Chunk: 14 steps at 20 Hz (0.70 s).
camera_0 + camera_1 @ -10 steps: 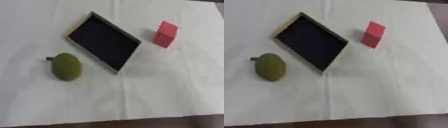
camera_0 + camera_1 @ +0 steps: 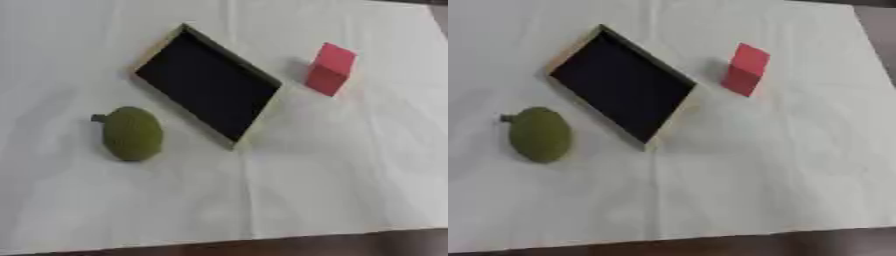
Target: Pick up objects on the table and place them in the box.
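A shallow rectangular box (image 2: 254,128) with a black inside and pale rim lies turned diagonally in the middle of the table. Nothing shows inside it. To its left sits a round olive-green fruit-like object (image 2: 131,133) with a short stem. A red block (image 2: 331,68) stands upright to the right of the box, a short gap away from its upper right corner. Neither hand shows in either view.
A white cloth (image 2: 306,190) with fold creases covers the table. Its near edge runs along the bottom, where a dark brown strip (image 2: 350,245) shows. A broad bare stretch of cloth lies in front of the box.
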{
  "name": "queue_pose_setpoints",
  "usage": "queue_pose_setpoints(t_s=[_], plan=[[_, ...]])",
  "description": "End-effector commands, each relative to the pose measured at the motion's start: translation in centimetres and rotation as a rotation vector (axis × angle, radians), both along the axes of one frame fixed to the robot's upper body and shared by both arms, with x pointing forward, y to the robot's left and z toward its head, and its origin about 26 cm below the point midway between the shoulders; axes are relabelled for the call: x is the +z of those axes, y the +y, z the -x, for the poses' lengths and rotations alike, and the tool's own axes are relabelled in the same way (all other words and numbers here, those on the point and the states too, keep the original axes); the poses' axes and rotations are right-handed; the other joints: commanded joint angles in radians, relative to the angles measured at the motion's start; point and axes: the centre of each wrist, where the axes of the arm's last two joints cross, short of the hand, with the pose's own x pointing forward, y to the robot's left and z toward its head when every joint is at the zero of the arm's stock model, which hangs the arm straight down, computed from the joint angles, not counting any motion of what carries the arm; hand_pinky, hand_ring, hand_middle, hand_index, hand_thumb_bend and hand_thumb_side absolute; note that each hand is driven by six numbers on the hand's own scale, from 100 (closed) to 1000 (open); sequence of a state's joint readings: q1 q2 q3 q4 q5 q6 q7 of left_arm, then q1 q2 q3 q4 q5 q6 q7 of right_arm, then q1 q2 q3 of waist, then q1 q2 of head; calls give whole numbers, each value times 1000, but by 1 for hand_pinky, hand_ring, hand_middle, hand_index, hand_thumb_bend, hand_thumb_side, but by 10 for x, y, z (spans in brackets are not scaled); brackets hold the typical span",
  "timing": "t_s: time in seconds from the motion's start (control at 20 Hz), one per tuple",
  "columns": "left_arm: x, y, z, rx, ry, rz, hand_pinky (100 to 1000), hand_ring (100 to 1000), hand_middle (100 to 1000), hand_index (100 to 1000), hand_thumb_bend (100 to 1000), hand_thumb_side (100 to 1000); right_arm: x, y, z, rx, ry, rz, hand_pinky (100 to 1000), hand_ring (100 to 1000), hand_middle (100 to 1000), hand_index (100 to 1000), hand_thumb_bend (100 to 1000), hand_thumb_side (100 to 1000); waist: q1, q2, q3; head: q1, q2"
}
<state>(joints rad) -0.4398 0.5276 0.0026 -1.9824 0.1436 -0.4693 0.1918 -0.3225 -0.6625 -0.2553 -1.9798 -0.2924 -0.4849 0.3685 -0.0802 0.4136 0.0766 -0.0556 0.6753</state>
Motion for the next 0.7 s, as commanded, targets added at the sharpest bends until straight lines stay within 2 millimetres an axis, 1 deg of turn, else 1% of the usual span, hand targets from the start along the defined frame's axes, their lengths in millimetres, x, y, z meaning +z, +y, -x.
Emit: queue_pose_setpoints(t_s=[0.05, 0.35, 0.4, 0.45, 0.5, 0.6, 0.7], plan=[[7, 2, 4, 0, -24, -17, 752, 763, 737, 839, 100, 611, 23, -2, 3, -33, -64, 119, 966, 979, 709, 816, 100, 470, 1, -26, 0, -6, -2], [7, 2, 4, 0, -20, -20, 752, 763, 737, 839, 100, 610, 46, -11, -3, -118, -153, 232, 929, 981, 739, 830, 100, 414, -5, -30, 2, -11, 5], [7, 2, 4, -1, -20, -21, 752, 763, 737, 839, 100, 609, 48, -13, -5, -132, -157, 251, 928, 986, 749, 833, 100, 391, -5, -31, 2, -12, 5], [7, 2, 4, -2, -20, -21, 752, 763, 737, 839, 100, 611, 50, -15, -9, -152, -155, 277, 929, 996, 765, 840, 100, 332, -6, -32, 2, -14, 5], [8, 1, 4, -3, -19, -21, 752, 763, 737, 839, 100, 609, 52, -18, -12, -171, -153, 301, 929, 996, 765, 840, 100, 357, -6, -33, 3, -16, 5], [8, 1, 4, -6, -21, -24, 752, 763, 737, 838, 100, 606, 55, -23, -20, -206, -144, 350, 932, 1000, 784, 852, 100, 302, -6, -33, 6, -18, 3], [9, 1, 4, -8, -22, -26, 752, 764, 737, 838, 100, 606, 59, -27, -27, -231, -138, 403, 933, 1000, 790, 855, 100, 274, -7, -33, 9, -21, 3]])
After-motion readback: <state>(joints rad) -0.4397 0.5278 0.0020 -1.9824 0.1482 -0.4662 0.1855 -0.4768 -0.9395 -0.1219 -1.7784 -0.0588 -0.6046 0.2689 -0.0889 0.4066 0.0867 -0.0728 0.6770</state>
